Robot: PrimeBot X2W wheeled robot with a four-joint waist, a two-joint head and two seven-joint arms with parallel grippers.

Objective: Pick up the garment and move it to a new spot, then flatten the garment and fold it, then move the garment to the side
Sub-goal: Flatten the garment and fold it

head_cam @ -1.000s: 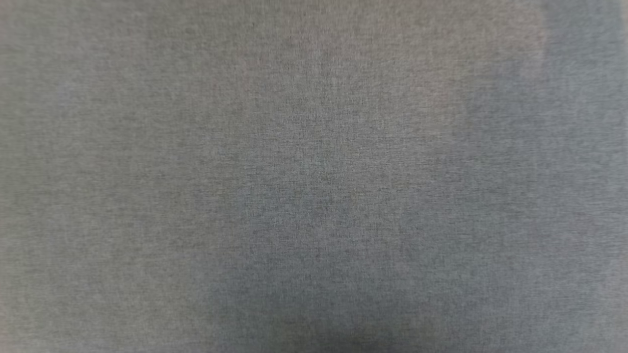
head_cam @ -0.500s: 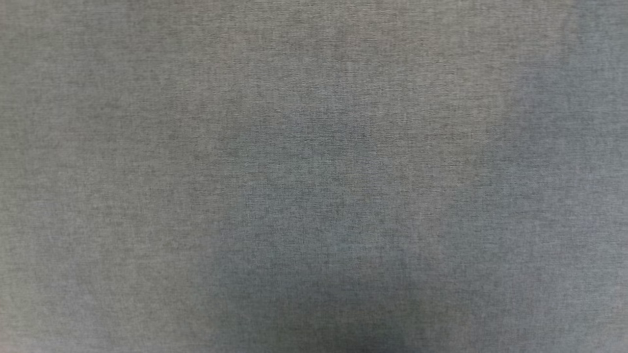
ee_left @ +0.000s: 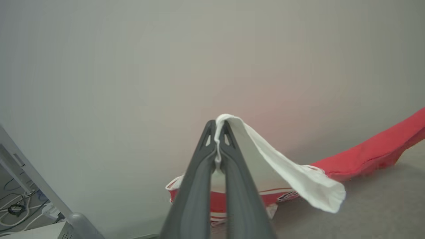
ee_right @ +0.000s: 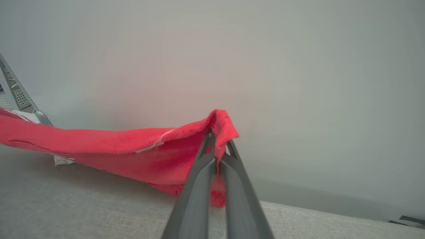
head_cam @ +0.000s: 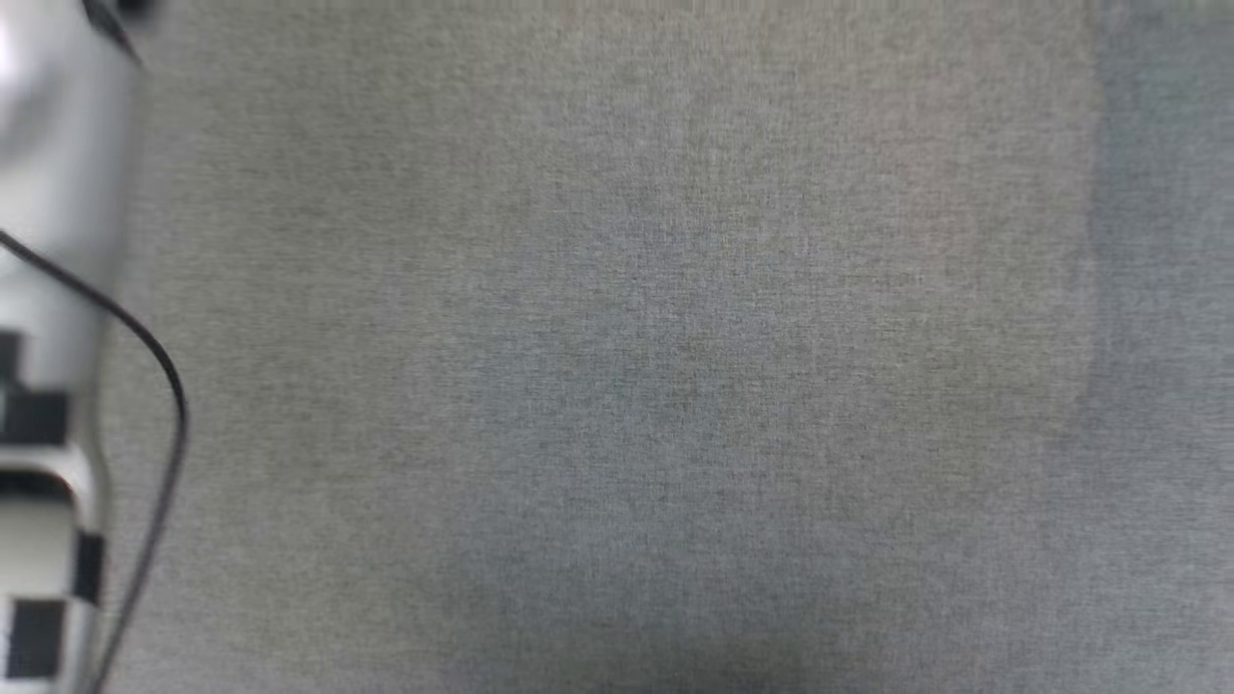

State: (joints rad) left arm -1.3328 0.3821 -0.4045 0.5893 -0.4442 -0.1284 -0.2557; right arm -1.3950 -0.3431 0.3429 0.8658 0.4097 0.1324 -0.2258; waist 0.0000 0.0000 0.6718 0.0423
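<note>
Red knit with white sleeves, the garment (ee_right: 109, 146) hangs stretched between both arms above the grey fabric table (ee_right: 66, 205). The left gripper (ee_left: 218, 126) has its fingers pinched on a white sleeve. The right gripper (ee_right: 219, 142) clamps a red edge. The cloth looks light, limp and droopy, so it should handle best gripped at corners and seams and held taut.

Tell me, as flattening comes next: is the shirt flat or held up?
Held up: the left tool pinches a white sleeve of the shirt, the right tool a red edge; cloth sags between them.
</note>
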